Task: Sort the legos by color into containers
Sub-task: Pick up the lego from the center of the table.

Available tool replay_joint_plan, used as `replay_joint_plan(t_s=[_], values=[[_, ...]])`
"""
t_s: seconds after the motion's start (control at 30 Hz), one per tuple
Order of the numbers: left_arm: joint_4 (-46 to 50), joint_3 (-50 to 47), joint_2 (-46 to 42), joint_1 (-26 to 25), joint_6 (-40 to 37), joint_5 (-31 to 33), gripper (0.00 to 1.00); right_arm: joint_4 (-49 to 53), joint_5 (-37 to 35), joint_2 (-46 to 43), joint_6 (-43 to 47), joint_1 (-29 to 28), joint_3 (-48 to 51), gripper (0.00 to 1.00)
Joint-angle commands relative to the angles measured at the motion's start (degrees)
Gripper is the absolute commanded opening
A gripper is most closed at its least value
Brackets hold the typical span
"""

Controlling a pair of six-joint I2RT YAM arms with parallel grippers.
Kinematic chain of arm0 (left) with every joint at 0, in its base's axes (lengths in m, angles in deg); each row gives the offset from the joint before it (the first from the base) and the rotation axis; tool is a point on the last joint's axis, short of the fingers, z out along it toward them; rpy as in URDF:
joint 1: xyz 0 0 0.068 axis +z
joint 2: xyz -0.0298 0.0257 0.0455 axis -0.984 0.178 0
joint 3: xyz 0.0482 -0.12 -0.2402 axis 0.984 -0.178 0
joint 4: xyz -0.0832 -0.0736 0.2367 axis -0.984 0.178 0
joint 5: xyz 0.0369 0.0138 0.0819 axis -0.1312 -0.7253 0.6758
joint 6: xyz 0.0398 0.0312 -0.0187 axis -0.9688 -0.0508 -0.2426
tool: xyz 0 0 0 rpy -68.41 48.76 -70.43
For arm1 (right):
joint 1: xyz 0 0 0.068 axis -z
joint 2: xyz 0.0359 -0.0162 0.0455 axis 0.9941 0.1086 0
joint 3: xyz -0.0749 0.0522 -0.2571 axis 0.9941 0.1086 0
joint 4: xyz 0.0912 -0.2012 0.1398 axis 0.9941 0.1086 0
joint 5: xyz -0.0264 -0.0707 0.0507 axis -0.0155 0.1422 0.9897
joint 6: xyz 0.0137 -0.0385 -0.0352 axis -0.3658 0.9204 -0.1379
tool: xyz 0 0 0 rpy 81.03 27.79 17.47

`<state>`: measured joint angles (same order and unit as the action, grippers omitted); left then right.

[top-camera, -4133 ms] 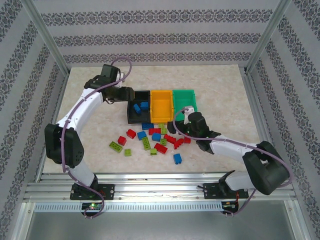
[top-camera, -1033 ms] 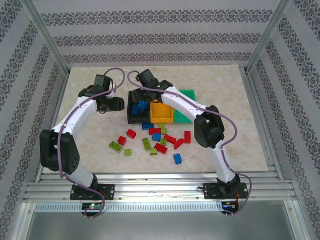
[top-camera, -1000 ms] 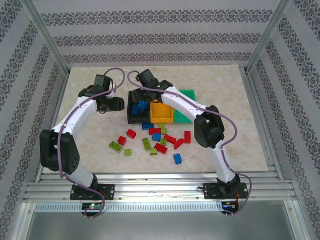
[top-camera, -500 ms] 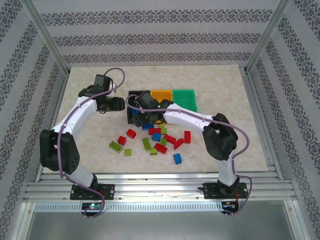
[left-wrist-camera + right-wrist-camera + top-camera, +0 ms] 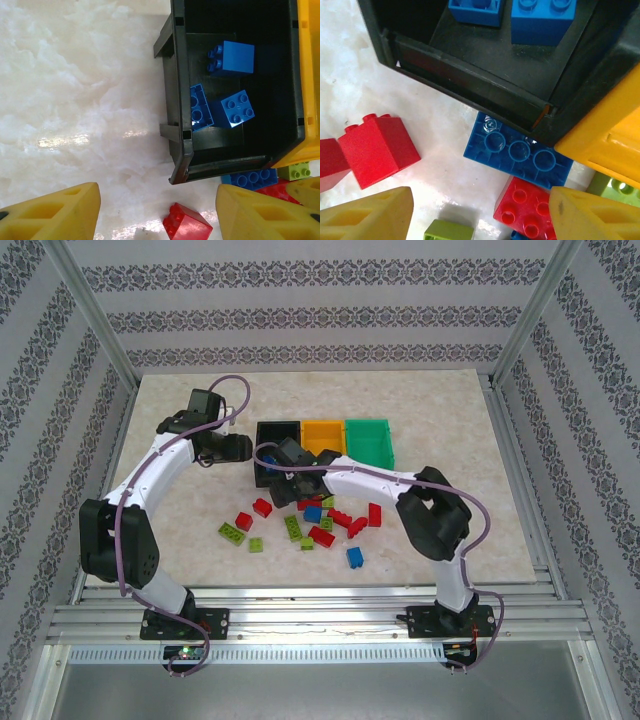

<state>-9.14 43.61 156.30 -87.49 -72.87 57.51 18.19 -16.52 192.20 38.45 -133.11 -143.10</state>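
Hovering by the black bin (image 5: 176, 100), both hands spread and empty
Left hand (image 5: 157, 212) at its 9 o'clock, right hand (image 5: 480, 215) at 6 over loose legos (image 5: 520, 150); three blue bricks (image 5: 232, 107) inside

No readable text, labels, brands or numbers. Nothing legible on the legos (image 5: 321, 536) or the containers (image 5: 322, 435).
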Motion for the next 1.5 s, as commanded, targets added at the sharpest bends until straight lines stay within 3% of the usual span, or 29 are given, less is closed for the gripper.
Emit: replay_joint_plan(t_s=[0.0,0.67,0.9,1.1,1.33,1.47], values=[[-0.5,-0.5,-1.0,0.5,-0.7,-0.4,0.62,2.6,-1.8,0.6,-1.5,0.2,-0.9,0.75],[-0.1,-0.1,-0.3,0.5,-0.6,-2.0,0.62,3.3,0.7,8.1,-0.5,2.8,-8.0,0.85],[-0.1,-0.3,-0.6,0.5,-0.8,-1.5,0.62,5.7,-1.6,10.1,0.1,2.1,-9.8,0.85],[-0.1,-0.3,-0.7,0.5,-0.9,-1.5,0.62,7.4,-3.6,11.7,0.2,1.3,-9.6,0.82],[-0.1,-0.3,-0.8,0.6,-1.0,-1.4,0.62,6.4,-3.1,10.1,0.2,0.8,-8.5,0.64],[-0.1,-0.4,-1.1,0.5,-1.1,-0.8,0.62,5.4,-3.2,6.8,0.3,0.8,-7.0,0.64]])
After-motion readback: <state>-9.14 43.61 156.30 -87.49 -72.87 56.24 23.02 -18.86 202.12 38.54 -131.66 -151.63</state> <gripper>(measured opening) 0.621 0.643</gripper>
